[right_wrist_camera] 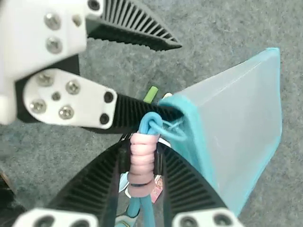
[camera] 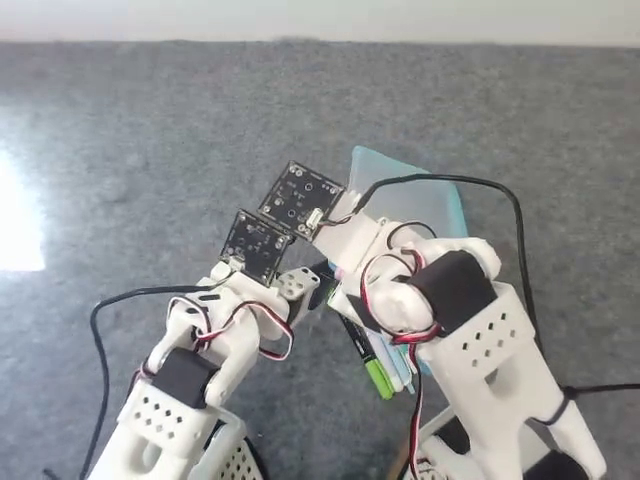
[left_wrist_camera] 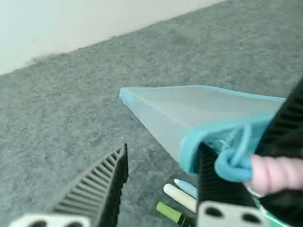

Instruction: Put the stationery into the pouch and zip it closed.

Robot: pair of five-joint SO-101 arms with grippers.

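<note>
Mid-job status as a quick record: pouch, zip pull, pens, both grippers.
pouch: translucent with teal edging, held up by its pull over the grey table
pink pull: beaded, on a blue cord at the pouch's mouth
right gripper: shut on the pink pull
left gripper: open, one finger by the pouch's teal edge
pens: green, cream and pale blue ends show by the mouth; whether partly inside, cannot tell

The high view looks down on the worktop point(camera: 120, 130) from behind the left arm point(camera: 190, 375) and right arm point(camera: 480, 330). Both wrist views face the pouch point(camera: 420, 205) closely; all three views share it.
</note>
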